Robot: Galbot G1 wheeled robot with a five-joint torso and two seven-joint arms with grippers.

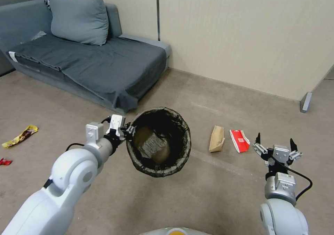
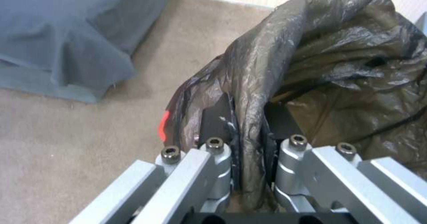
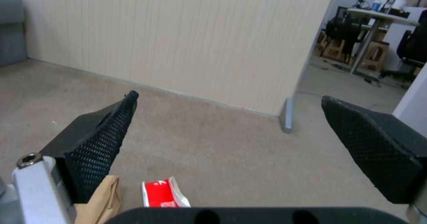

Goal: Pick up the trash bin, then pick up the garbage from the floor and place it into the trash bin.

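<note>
Right now your left gripper (image 1: 128,130) is pinching the near-left rim of the trash bin (image 1: 159,142), its fingers (image 2: 213,150) clamped on the dark bag liner (image 2: 338,67) folded over the edge. You are holding the bin off the floor, tilted so its mouth faces the head camera, with something brownish lying inside. Your right gripper (image 1: 275,143) hangs above the carpet at the near right, fingers (image 3: 100,140) spread wide and holding nothing. Between the bin and that gripper, a tan paper bag (image 1: 216,138) and a red-and-white packet (image 1: 239,140) lie side by side on the floor. Far to the left, a yellow wrapper (image 1: 21,136) and a small red scrap (image 1: 5,162) lie near the grey sofa (image 1: 87,61).
</note>
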